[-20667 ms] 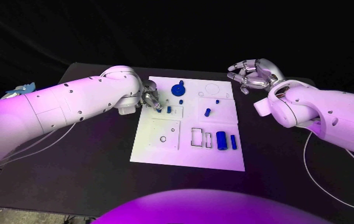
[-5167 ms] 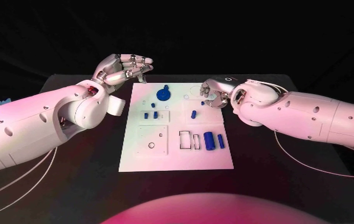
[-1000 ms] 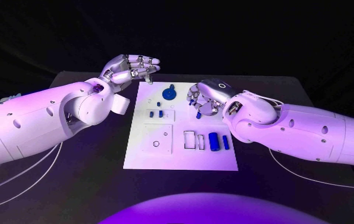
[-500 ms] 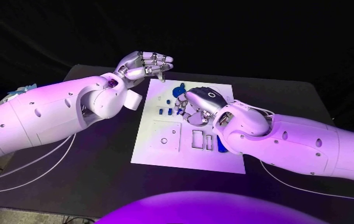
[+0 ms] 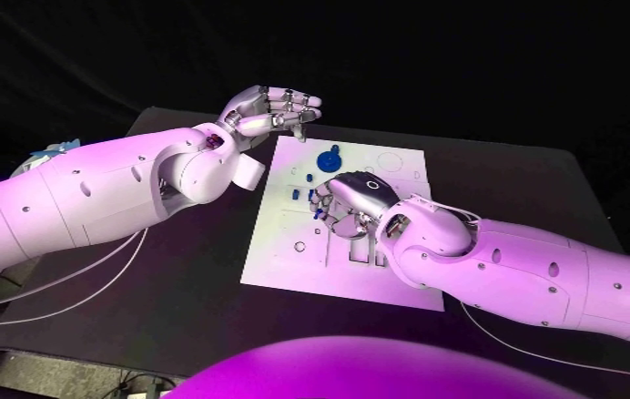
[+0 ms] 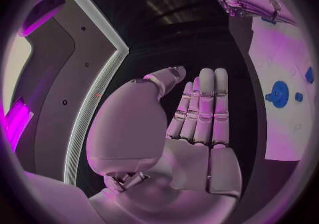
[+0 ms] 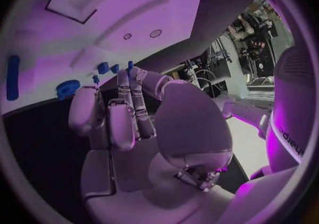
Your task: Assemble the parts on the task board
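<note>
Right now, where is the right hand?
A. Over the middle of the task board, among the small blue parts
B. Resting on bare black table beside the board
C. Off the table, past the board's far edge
A: the right hand reaches over the white task board, fingers down by the small blue parts.

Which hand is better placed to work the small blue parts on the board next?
Right, probably. The right hand is over the task board, its fingers down by the small blue parts. The left hand is raised past the board's far corner, fingers nearly straight, holding nothing that I can see.
</note>
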Available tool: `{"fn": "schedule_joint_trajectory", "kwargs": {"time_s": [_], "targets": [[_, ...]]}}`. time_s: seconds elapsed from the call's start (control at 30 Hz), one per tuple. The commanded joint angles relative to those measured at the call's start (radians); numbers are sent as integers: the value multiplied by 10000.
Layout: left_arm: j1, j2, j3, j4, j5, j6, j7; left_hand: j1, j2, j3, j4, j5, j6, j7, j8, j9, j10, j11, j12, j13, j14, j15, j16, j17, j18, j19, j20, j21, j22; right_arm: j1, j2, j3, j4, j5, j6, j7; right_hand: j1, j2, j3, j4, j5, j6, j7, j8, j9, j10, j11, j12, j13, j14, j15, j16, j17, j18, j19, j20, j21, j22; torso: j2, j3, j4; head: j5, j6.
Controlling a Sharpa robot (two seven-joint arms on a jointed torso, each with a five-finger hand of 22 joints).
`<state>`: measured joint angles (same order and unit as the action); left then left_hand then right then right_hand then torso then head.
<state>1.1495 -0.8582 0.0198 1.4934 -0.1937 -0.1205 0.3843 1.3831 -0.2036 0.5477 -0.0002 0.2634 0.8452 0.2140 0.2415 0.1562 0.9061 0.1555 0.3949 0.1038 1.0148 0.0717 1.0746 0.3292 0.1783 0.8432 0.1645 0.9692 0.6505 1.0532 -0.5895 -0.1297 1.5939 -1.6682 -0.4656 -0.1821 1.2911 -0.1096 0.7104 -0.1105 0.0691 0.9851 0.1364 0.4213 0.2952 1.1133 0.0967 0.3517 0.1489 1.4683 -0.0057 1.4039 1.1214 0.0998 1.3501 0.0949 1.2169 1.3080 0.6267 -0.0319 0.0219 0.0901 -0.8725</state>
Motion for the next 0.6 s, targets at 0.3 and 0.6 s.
{"fn": "schedule_joint_trajectory", "kwargs": {"time_s": [0.3, 0.6], "targets": [[4, 58, 10, 11, -28, -30, 140, 13, 32, -48, -39, 30, -95, 85, -36, -18, -100, 3, 76, 5, -70, 22, -35, -8, 41, -98, 4, -34, 6, -163, 160, -37, -404, -28, 540, 160, -125, 3, -105, -16, 82, -20, 50, 22, 15, 283, -297, -65, 10, 143, -43, -11, 5, -132, 83, -1, 57, 426, 8, 14, 1, 136, -1], [4, 75, 10, -8, -28, -16, 134, 13, 32, -48, -39, 30, -95, 85, -36, -18, -100, 3, 76, 5, -70, 22, -35, -8, 41, -98, 4, -34, 6, -207, 148, -47, -444, -27, 642, 172, -136, 4, -120, -10, 93, -18, 50, 23, 17, 285, -297, -70, 11, 145, -41, -9, 12, -135, 88, 1, 64, 432, 4, 16, -20, 188, -1]]}}
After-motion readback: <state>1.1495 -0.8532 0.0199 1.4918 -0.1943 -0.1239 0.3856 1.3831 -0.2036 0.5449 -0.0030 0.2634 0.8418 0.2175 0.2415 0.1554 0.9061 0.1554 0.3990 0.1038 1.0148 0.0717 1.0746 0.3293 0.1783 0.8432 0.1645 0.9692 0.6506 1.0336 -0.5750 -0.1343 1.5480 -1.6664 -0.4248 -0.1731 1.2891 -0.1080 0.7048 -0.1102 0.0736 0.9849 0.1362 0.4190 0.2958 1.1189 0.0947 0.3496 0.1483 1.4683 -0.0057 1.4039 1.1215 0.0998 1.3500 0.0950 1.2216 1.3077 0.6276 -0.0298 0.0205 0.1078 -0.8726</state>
